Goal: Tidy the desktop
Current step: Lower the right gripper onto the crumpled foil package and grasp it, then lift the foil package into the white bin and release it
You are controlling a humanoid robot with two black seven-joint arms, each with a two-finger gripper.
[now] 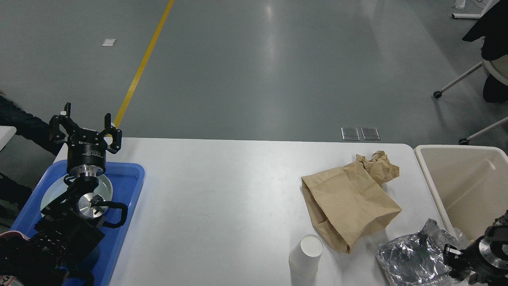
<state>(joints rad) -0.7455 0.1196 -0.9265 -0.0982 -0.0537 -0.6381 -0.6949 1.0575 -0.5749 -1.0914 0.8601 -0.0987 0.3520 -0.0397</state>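
Desktop (222, 206) spans the middle of the view, white and wide. Left gripper (85, 124) stands above the blue tray (131, 186) with its fingers spread apart and nothing between them — a white plate (104, 183) lies in the tray beneath the arm. Right gripper (450, 254) is pressed into crumpled silver foil (408, 258) at the near right corner; its fingers cannot be told apart. Brown paper bag (349, 202) lies flat beside a white paper cup (307, 254) — a beige bin (468, 186) sits just off the right edge
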